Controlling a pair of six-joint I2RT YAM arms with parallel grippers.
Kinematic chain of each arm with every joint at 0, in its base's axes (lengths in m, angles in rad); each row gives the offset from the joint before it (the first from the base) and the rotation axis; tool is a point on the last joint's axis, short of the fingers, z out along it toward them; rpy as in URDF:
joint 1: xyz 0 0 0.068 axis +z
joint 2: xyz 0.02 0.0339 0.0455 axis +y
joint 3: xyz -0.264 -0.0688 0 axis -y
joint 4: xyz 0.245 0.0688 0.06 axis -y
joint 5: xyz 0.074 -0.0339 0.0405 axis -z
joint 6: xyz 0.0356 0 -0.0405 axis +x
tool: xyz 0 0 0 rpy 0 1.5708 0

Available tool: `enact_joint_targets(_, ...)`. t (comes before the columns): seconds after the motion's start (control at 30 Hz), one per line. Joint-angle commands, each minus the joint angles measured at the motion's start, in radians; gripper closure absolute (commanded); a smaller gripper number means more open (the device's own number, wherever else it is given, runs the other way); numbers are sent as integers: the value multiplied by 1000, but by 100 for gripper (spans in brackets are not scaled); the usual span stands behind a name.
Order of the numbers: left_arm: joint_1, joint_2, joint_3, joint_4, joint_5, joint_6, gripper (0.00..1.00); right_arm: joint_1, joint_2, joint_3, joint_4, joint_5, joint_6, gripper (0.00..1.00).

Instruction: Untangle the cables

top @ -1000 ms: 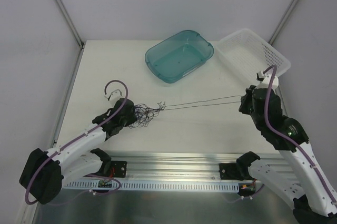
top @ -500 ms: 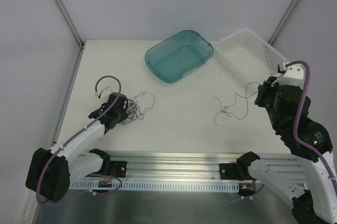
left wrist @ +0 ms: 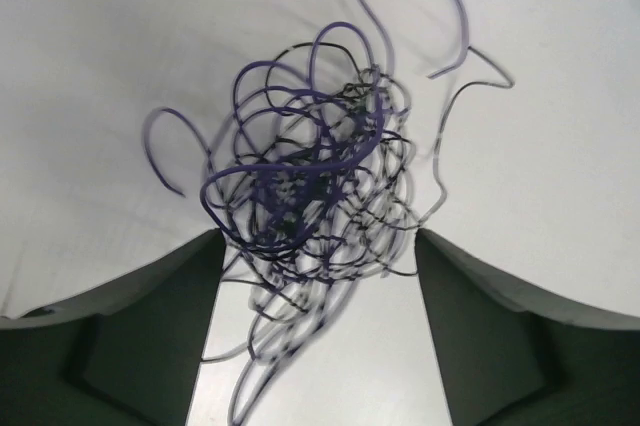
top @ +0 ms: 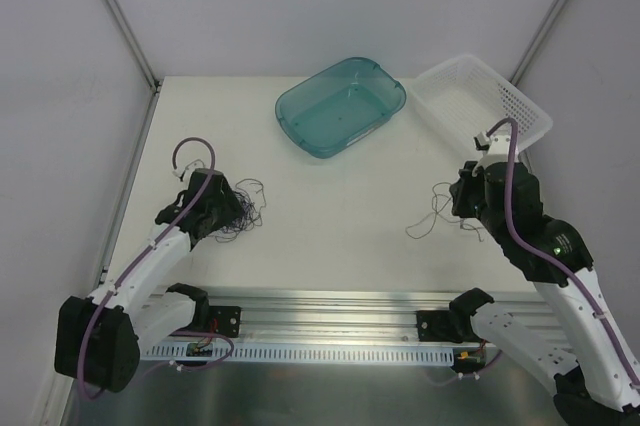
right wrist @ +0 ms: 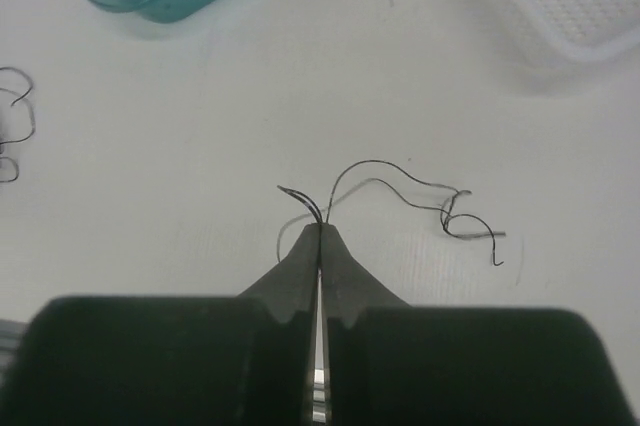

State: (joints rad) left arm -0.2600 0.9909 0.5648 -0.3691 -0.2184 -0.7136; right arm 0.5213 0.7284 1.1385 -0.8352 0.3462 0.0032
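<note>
Right hand clenched on thin cable strand; strand trails over table near right edge. Left hand spread wide, cable knot between its fingers, near left edge.

The left arm stretches forward, left tool spread wide; the right arm bends inward, right tool pinched tight on a cable.
</note>
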Motion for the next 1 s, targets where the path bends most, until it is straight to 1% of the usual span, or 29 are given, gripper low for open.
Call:
enact_joint_targets(0.0, 4, -53, 56, -4, 140, 85, 19, -3, 17, 53, 67, -192, 3, 99)
enact_joint_targets(0.03, 2, -66, 61, -5, 181, 89, 11, -1, 22, 62, 77, -225, -27, 99)
enact_joint_targets(0.07, 2, -78, 63, -7, 203, 95, 4, -1, 31, 70, 84, -295, -32, 99)
enact_joint_targets(0.1, 2, -104, 66, -5, 227, 103, 1, -3, 37, 79, 94, -327, -34, 99)
enact_joint_targets(0.13, 2, -113, 78, -5, 299, 111, 1, -3, 37, 81, 113, -393, -28, 99)
enact_joint_targets(0.2, 2, -136, 92, -7, 375, 128, 1, -1, 40, 75, 131, -436, -9, 99)
enact_joint_targets(0.23, 4, -144, 107, -5, 410, 131, 1, -3, 39, 63, 158, -496, -6, 99)
enact_joint_targets(0.27, 1, -149, 113, -5, 486, 132, 1, -3, 36, 53, 174, -530, -6, 99)
enact_joint_targets(0.33, -5, -155, 136, -4, 556, 137, 1, -3, 32, 27, 217, -629, -6, 99)
enact_joint_targets(0.4, -42, -146, 162, -2, 620, 149, 1, -1, 43, 14, 240, -690, -6, 99)
enact_joint_targets(0.43, -62, -138, 171, -2, 629, 163, 1, -1, 48, 1, 248, -719, -6, 99)
enact_joint_targets(0.47, -93, -130, 181, -2, 634, 169, 1, -3, 55, -6, 248, -713, -6, 99)
enact_joint_targets(0.5, -157, -112, 199, 1, 617, 178, 1, -1, 69, -16, 246, -695, -6, 99)
enact_joint_targets(0.53, -201, -100, 208, 2, 604, 189, 1, -3, 78, -28, 251, -661, -6, 99)
enact_joint_targets(0.57, -238, -77, 217, 4, 584, 193, 1, 0, 85, -57, 257, -649, 36, 99)
enact_joint_targets(0.63, -318, -52, 234, 13, 542, 175, 1, 3, 112, -89, 280, -627, 58, 99)
enact_joint_targets(0.7, -349, -29, 236, 22, 519, 155, 1, 32, 137, -133, 292, -590, 86, 97)
enact_joint_targets(0.73, -364, -26, 236, 28, 496, 148, 1, 49, 163, -146, 300, -551, 93, 91)
enact_joint_targets(0.77, -370, -26, 233, 29, 484, 131, 1, 90, 184, -155, 303, -530, 98, 88)
enact_joint_targets(0.8, -375, -31, 228, 30, 472, 123, 1, 118, 204, -169, 303, -509, 107, 81)
enact_joint_targets(0.83, -384, -35, 227, 32, 452, 114, 1, 146, 225, -174, 306, -463, 112, 76)
enact_joint_targets(0.87, -386, -49, 225, 32, 441, 109, 1, 195, 277, -177, 306, -446, 118, 70)
enact_joint_targets(0.9, -389, -57, 219, 32, 435, 108, 1, 215, 302, -178, 309, -435, 127, 63)
enact_joint_targets(0.93, -392, -63, 218, 32, 421, 105, 1, 248, 331, -175, 309, -434, 136, 52)
enact_joint_targets(0.97, -392, -75, 215, 32, 415, 103, 1, 259, 365, -171, 308, -426, 142, 47)
